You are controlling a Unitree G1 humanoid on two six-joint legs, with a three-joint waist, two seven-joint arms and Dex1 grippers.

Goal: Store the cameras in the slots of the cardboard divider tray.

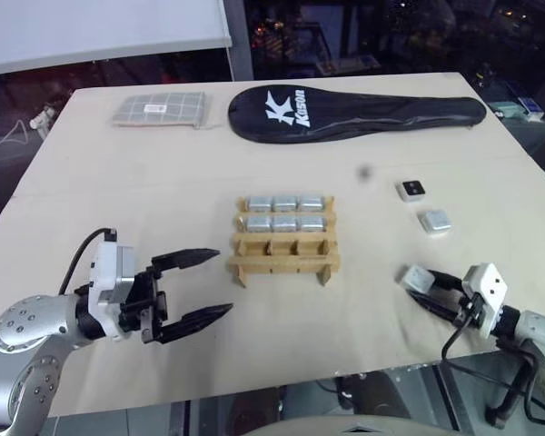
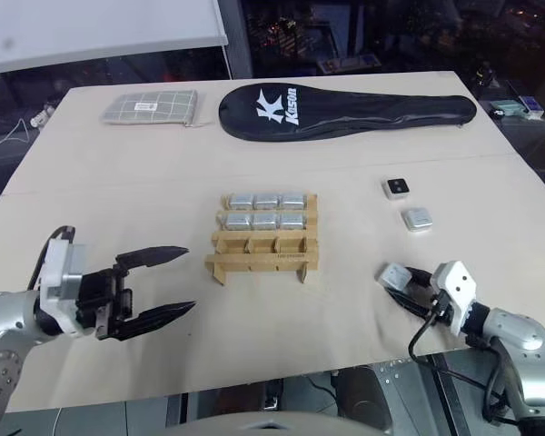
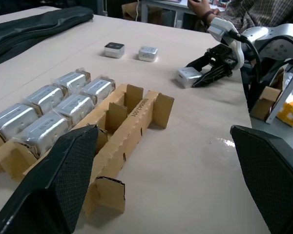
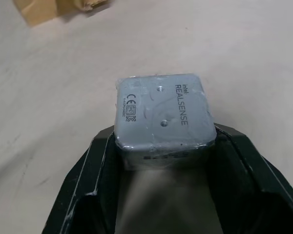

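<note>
The cardboard divider tray [image 1: 286,264] stands mid-table. Its two back rows hold several silver cameras [image 1: 284,203] in clear wrap, and its front row of slots is empty. To the tray's right, near the table's front edge, my right gripper [image 1: 423,286] is shut on a grey camera [image 4: 162,114] just over the table, which also shows as the held camera [image 3: 188,76] in the left wrist view. Two loose cameras lie further back on the right: one with a black square [image 1: 411,189] and a plain one [image 1: 433,221]. My left gripper [image 1: 220,282] is open, left of the tray, holding nothing.
A long black racket cover [image 1: 354,111] and a flat grey checked pouch [image 1: 159,109] lie along the table's far edge. A person's hand [image 3: 202,7] shows beyond the table on the right side. The table's front edge runs nearer to me than both grippers.
</note>
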